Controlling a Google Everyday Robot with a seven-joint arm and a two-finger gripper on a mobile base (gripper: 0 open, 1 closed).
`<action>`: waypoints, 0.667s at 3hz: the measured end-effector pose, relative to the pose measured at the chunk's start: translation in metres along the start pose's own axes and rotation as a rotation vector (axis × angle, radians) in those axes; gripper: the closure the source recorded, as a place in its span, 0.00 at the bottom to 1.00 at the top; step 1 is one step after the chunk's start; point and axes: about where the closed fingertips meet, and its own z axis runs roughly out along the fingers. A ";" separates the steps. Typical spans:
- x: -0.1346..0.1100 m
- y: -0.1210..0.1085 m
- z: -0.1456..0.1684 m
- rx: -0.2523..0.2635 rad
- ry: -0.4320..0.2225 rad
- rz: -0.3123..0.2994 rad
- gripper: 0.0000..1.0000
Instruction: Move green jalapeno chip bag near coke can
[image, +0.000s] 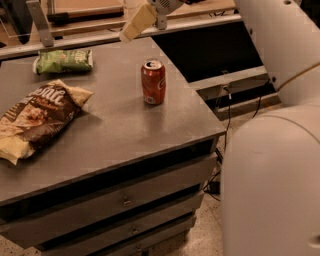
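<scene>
The green jalapeno chip bag lies flat at the back left of the grey table. The red coke can stands upright right of the table's middle, well to the right of the bag. My gripper hangs in the air above the table's back edge, between the bag and the can. It is behind and above the can and touches neither thing. My white arm reaches in from the upper right.
A larger brown-and-cream chip bag lies at the table's left front. Drawers run under the tabletop. A shelf with rails stands behind the table. My white body fills the lower right, with cables on the floor beside the table.
</scene>
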 end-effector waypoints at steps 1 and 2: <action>0.016 -0.003 -0.043 0.189 -0.028 0.119 0.00; 0.052 0.010 -0.034 0.260 -0.036 0.198 0.00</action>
